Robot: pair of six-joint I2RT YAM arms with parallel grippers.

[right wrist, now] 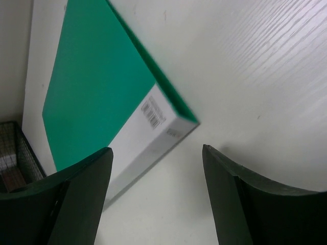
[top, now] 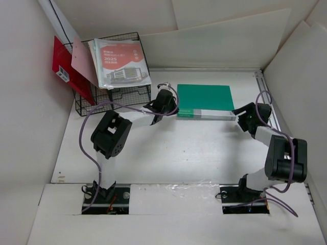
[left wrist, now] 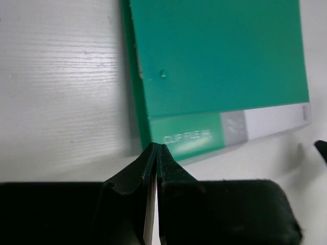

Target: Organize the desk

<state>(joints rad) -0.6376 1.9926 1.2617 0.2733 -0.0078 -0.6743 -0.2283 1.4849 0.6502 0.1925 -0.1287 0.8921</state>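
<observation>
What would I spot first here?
A flat green folder with a white strip lies far back on the white desk. The shut left pincer and open right pincer point at its two near corners. A black wire basket of booklets stands far left.

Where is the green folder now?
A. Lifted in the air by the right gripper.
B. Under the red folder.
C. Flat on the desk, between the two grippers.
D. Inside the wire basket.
C: the green folder lies flat on the desk, the shut left gripper at one near corner and the open right gripper at the other.
</observation>
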